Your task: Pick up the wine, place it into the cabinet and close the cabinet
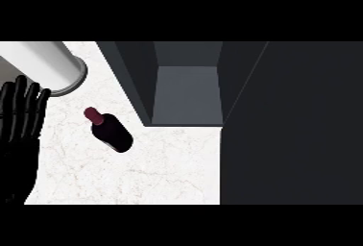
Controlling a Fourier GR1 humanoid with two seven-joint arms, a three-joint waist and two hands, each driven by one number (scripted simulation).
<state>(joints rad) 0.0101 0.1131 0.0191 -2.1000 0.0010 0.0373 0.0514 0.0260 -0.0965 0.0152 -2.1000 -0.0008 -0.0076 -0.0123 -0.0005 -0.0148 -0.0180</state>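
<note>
A dark wine bottle (111, 131) with a maroon neck and cap stands on the pale marble counter (163, 168), left of the cabinet. The dark cabinet (186, 91) is open, and its grey inner floor shows bare. My left hand (20, 113) rests at the view's left edge, fingers straight and pointing up, well left of the bottle and not touching it. My right hand does not show.
A white and grey cylinder (46, 65) lies at the counter's far left corner, just above my left hand. A large dark panel (294, 125), seemingly the cabinet's open door, fills the right side of the view.
</note>
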